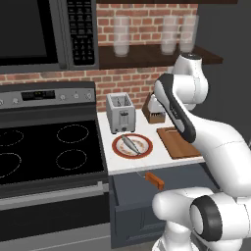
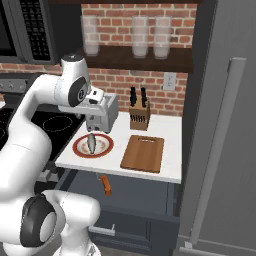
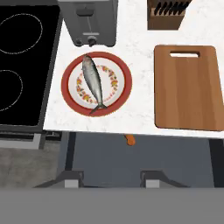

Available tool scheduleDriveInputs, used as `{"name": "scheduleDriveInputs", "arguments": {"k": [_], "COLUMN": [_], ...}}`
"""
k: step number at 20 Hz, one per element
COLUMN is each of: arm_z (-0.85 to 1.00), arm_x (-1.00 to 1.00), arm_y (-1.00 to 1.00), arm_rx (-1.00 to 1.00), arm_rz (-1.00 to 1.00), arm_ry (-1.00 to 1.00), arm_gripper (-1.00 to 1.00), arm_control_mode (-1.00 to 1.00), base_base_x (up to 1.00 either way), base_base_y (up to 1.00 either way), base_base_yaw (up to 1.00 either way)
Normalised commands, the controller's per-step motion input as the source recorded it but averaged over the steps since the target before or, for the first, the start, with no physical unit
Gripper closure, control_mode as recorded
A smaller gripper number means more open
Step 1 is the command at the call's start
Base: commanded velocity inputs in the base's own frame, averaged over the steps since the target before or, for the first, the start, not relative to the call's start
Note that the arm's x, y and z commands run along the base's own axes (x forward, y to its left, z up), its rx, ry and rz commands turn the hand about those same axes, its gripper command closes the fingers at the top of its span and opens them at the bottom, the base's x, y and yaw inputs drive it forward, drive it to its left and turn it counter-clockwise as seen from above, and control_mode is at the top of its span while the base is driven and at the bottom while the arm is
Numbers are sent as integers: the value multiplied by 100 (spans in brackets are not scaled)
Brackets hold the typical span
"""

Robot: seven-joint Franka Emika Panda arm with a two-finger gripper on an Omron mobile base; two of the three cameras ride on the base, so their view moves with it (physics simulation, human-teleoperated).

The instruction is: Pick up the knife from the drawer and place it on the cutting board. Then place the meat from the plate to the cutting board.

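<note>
Knife (image 2: pixel 105 184) lies in open drawer (image 2: pixel 142 197) — meat (image 3: pixel 93 83) on plate (image 3: pixel 96 84), board (image 3: pixel 187 87) bare; gripper (image 3: pixel 112 178) state unclear.

One plate (image 3: pixel 96 83), one meat (image 3: pixel 93 83), one cutting board (image 3: pixel 187 87), one knife (image 1: pixel 155 180), one drawer (image 2: pixel 135 197). One toaster (image 1: pixel 120 112), one knife block (image 2: pixel 139 115) with black handles showing in the right base view, three glasses (image 2: pixel 140 36) on one shelf (image 2: pixel 145 59). One stove (image 1: pixel 44 147) with four burner rings, one microwave (image 1: pixel 44 32).
</note>
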Motion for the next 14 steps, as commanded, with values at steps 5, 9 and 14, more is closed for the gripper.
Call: {"name": "scheduleDriveInputs", "arguments": {"k": [5, 9, 14], "arm_z": [-23, -51, -74], "arm_x": [-22, -54, -40], "arm_y": [0, 0, 0], "arm_rx": [0, 0, 0], "arm_rz": [1, 2, 0], "arm_ry": [11, 19, 19], "arm_gripper": [-100, -100, -100], "arm_control_mode": [-100, -100, -100], "base_base_x": [0, 0, 0], "base_base_y": [0, 0, 0], "base_base_yaw": [0, 0, 0]}}
